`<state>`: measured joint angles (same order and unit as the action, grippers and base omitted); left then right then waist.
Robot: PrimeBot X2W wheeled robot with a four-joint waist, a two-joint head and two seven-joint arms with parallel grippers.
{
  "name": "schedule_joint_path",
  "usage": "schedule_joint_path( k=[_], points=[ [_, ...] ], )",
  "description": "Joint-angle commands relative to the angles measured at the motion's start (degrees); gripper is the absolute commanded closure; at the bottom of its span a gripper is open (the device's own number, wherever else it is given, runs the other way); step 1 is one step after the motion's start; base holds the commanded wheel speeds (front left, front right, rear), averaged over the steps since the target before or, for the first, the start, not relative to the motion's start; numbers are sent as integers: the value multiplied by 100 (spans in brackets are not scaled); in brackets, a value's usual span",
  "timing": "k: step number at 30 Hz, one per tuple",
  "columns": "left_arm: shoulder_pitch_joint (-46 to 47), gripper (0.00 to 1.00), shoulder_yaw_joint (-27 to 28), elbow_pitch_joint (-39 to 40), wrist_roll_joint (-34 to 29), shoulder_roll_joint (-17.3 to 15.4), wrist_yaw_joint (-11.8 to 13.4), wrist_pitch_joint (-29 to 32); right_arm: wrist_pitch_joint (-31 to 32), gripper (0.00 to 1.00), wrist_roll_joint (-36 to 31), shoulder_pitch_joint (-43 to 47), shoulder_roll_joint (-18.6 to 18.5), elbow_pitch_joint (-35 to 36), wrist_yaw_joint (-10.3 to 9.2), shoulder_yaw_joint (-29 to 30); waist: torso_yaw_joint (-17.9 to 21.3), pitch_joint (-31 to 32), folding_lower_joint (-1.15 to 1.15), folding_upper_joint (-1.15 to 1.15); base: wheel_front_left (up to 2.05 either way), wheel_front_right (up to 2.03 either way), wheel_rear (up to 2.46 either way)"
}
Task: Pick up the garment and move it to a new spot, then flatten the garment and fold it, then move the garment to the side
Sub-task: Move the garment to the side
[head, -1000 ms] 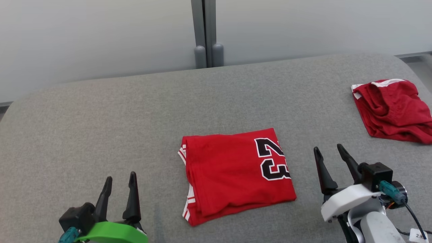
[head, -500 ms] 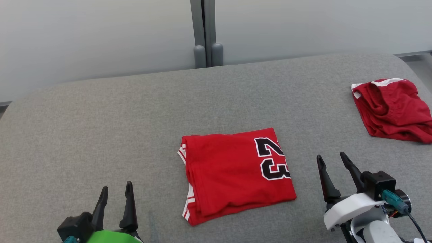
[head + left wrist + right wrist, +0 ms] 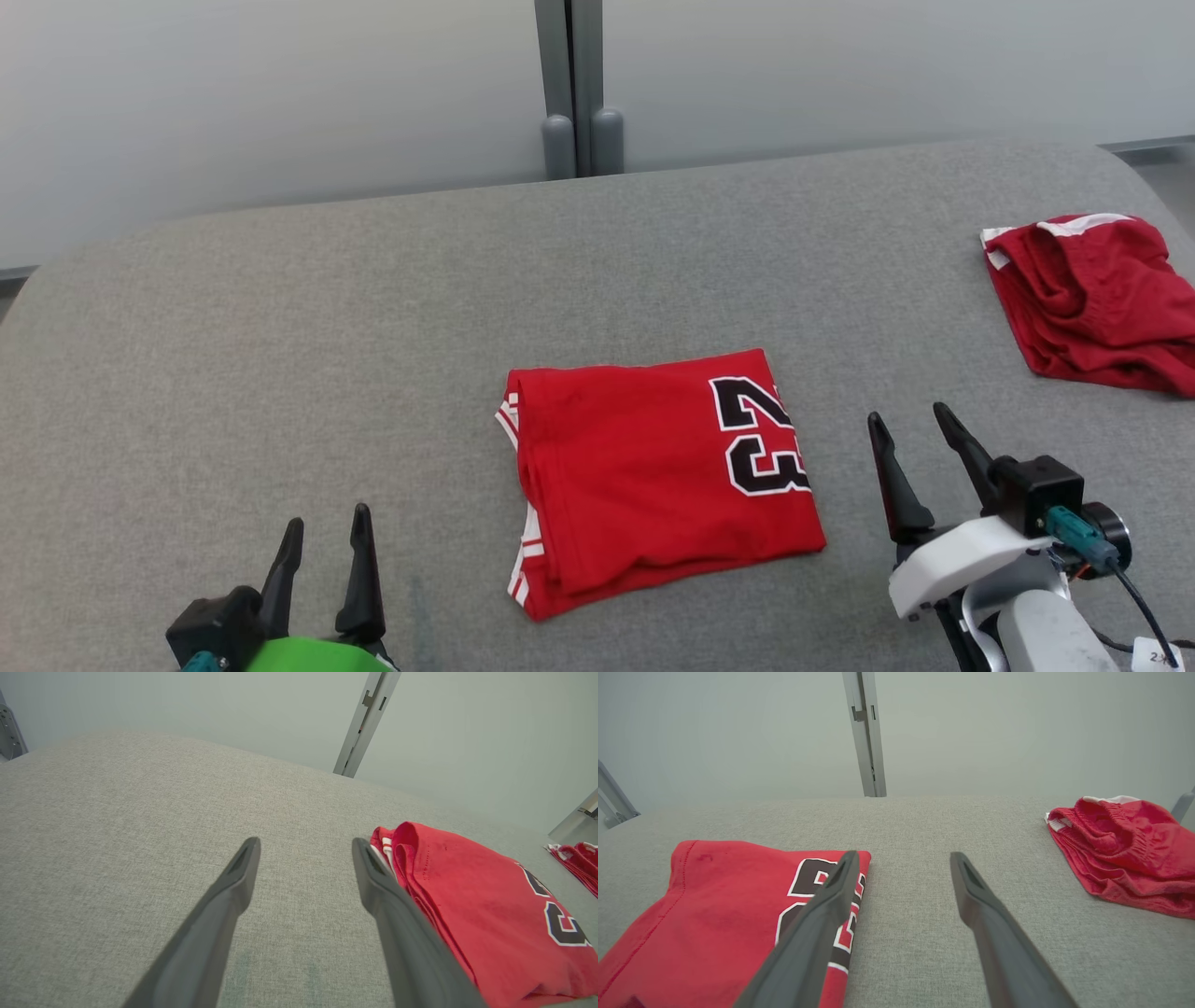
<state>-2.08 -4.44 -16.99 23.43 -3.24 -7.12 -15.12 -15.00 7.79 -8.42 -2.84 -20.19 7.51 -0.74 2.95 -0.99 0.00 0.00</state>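
Folded into a rough rectangle, the red jersey (image 3: 658,481), flat near the middle of the grey fabric surface (image 3: 280,373), slightly toward the robot's side. On its right part, a black number 23 (image 3: 761,448) with white outline, turned sideways in the head view. White striped trim along the left edge, with stacked layers showing there and at the near left corner. Untouched by either gripper.

Low at the near left, the left gripper (image 3: 327,516), well apart from the jersey, jaws spread wide, nothing between them, green casing (image 3: 317,653) behind the fingers. In the left wrist view, both dark fingers over bare fabric, the jersey's trimmed edge just beside the right-hand one. Just off the jersey's right edge, the right gripper (image 3: 907,413), likewise spread wide and empty, white casing (image 3: 962,551) behind it. In the right wrist view, the left-hand finger overlapping the number, the other over bare surface.

Surface itself: grey woven upholstery, padded in look, rounded at the far corners. At its far right edge, a second red garment (image 3: 1092,299), crumpled, with white trim, well apart from the jersey. Beyond, pale plain wall panels (image 3: 280,93), a grey vertical post (image 3: 571,75) between them, rounded grey caps (image 3: 583,145) at its foot.

Count: two red garments, one folded and one crumpled; two grippers, four dark fingers; one post; two caps.
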Motion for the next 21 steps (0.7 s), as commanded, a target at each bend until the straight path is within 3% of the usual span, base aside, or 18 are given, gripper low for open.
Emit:
schedule_joint_path(
  k=[1,9,21],
  points=[
    [102,0,15,-8,-79,-4,-35,-1,-25,0,-67,-107,-13,-34,-6,-31,-23,-24,0,0,0,0,0],
    [234,0,-67,-45,-85,10,-41,0,197,0,-238,-567,-16,-585,-6,-236,-218,-139,0,0,0,0,0],
    [423,0,-66,17,-30,24,-49,0,1036,0,-510,-1460,-88,-2007,-6,-237,-647,-501,0,0,0,0,0]
  ],
)
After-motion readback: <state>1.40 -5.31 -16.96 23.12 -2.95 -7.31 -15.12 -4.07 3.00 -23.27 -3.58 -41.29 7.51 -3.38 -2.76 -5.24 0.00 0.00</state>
